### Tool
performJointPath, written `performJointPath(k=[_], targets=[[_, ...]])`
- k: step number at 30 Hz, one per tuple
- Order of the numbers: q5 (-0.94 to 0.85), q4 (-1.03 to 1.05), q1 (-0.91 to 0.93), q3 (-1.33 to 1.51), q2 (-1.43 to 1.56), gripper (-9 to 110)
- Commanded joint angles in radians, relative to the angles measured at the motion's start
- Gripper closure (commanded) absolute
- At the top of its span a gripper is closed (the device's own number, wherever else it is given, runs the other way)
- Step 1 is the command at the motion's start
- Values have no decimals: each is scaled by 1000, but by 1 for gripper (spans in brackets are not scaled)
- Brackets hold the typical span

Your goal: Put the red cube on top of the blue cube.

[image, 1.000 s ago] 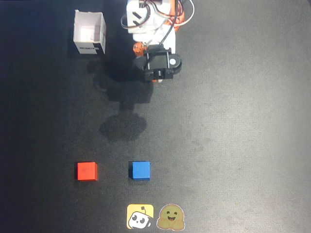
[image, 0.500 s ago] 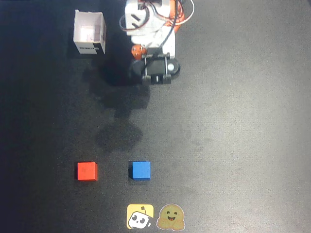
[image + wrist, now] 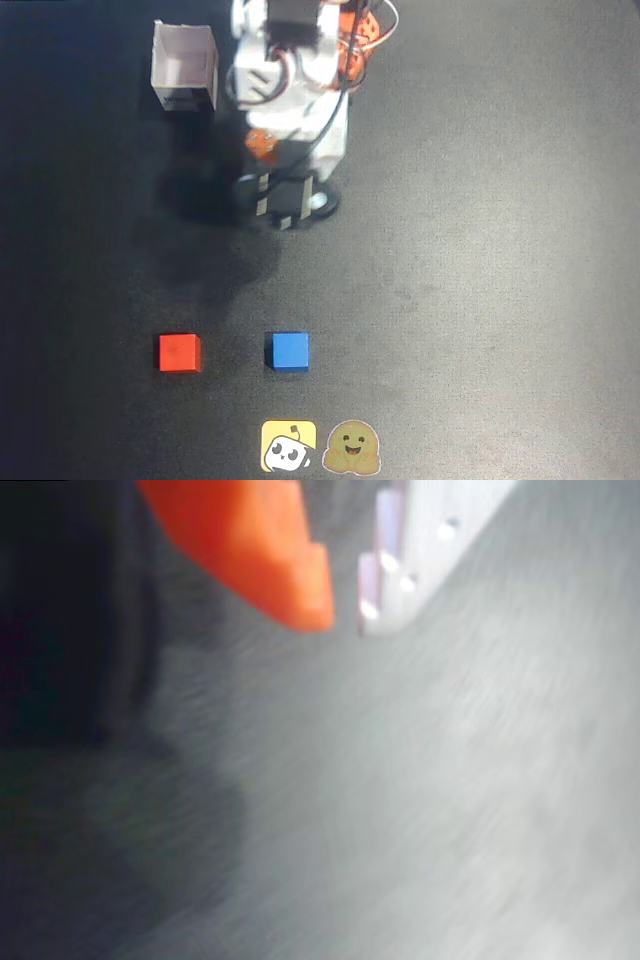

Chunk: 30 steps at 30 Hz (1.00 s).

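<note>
Near the bottom of the overhead view, the red cube [image 3: 179, 353] sits flat on the dark table [image 3: 480, 250], and the blue cube [image 3: 289, 352] sits to its right on the same line, the two well apart with bare table between them. Neither cube is touched by anything. Below the blue cube, at the bottom edge, lie two stickers side by side, a yellow one [image 3: 289, 446] and a brownish one [image 3: 352, 448]. Up at the top of that view stands the white and orange arm [image 3: 290, 70], reaching down over the table, with its dark wrist part hiding the fingertips there. A white box [image 3: 185, 68], open at the top, stands just left of the arm. From the wrist view, which is blurred, the gripper [image 3: 345, 610] shows at the top edge as an orange finger [image 3: 260, 550] and a white finger [image 3: 420, 550] with only a narrow gap between their tips and nothing held in it; whether they are fully closed I cannot tell. Neither cube shows in the wrist view.
</note>
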Motion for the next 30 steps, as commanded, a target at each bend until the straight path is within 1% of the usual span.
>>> performJointPath(k=[1,8,13,17,25,30], targets=[[-6,9,55,-115,-55,100],[-41,28,207,-230,-190,100],[-41,18,273,-302,-265,100],[-46,-5,287,-333,-310,100],[-249,-46,304,-439,-426,100],[-267,-15,308,-546,-528,100]])
